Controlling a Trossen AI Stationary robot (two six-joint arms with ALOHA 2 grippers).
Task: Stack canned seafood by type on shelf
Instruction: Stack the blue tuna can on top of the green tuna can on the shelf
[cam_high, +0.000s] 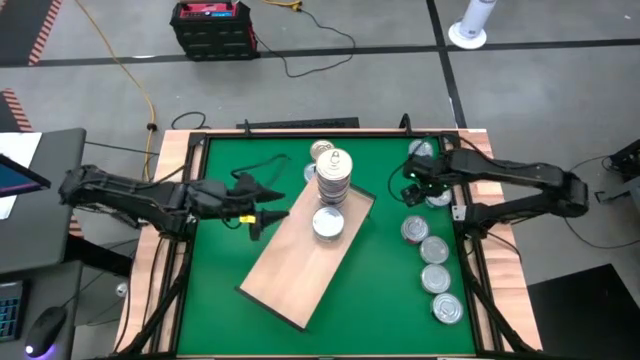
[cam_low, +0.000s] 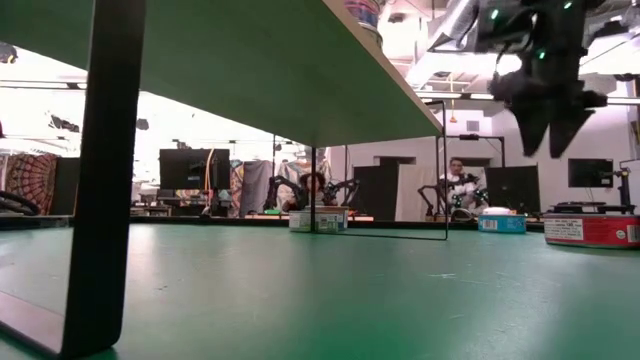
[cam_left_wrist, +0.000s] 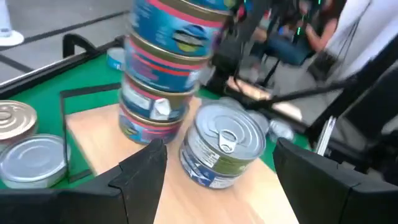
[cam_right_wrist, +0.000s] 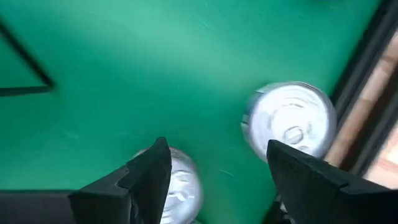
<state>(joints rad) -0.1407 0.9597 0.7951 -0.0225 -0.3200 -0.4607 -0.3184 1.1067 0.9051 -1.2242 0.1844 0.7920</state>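
shelf (cam_high: 300, 270) long axis diagonal; tins (cam_high: 334, 178) stacked upright; both pincers agape, empty

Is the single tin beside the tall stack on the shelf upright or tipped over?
Upright. The single tin stands on the shelf with its pull-tab lid facing up, beside the stack.

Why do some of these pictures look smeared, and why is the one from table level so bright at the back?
Left wrist view: the stack of tins smears toward its top, while the single tin beside it is clearer. Right wrist view: both tins on the green are soft and streaked. Low view: the room's lights glare white behind the shelf, leaving its underside and leg dark. High view: evenly lit.
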